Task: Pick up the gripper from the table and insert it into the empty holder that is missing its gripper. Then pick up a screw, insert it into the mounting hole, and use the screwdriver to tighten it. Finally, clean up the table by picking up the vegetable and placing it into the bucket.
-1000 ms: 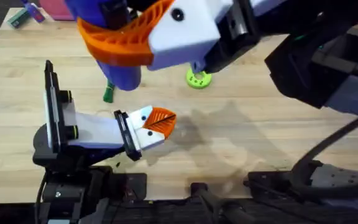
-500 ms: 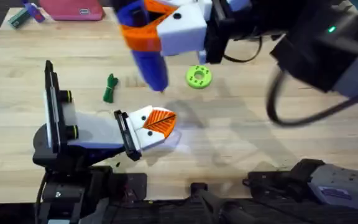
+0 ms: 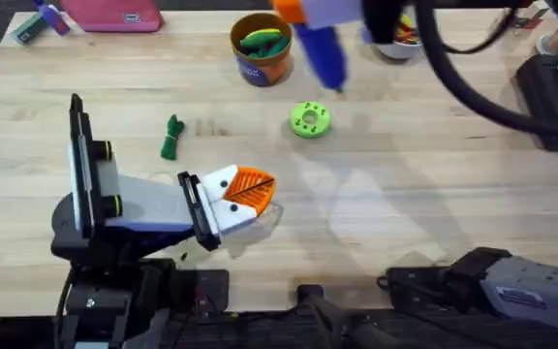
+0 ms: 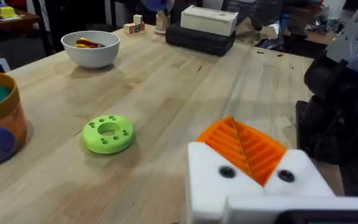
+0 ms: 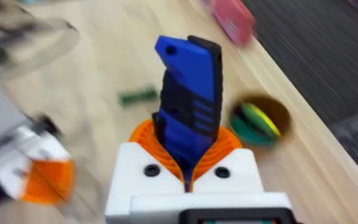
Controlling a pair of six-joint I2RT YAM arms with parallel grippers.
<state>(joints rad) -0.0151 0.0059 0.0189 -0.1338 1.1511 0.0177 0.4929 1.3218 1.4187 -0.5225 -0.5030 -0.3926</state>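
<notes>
On the surface (image 3: 434, 174) the vegetable (image 3: 170, 137) lies left. The left hand (image 3: 245, 194) rests with fingers together, holding nothing. The holder (image 3: 309, 119) lies centre, the bucket (image 3: 260, 60) behind. The right hand (image 5: 188, 174) is clamped on the screwdriver (image 5: 188, 99).

The lime green holder (image 3: 309, 119) lies flat at table centre. The dark green vegetable (image 3: 170, 138) lies to its left. The orange-brown bucket (image 3: 261, 49) stands upright at the far edge, the blue screwdriver (image 3: 322, 48) raised just right of it.
</notes>
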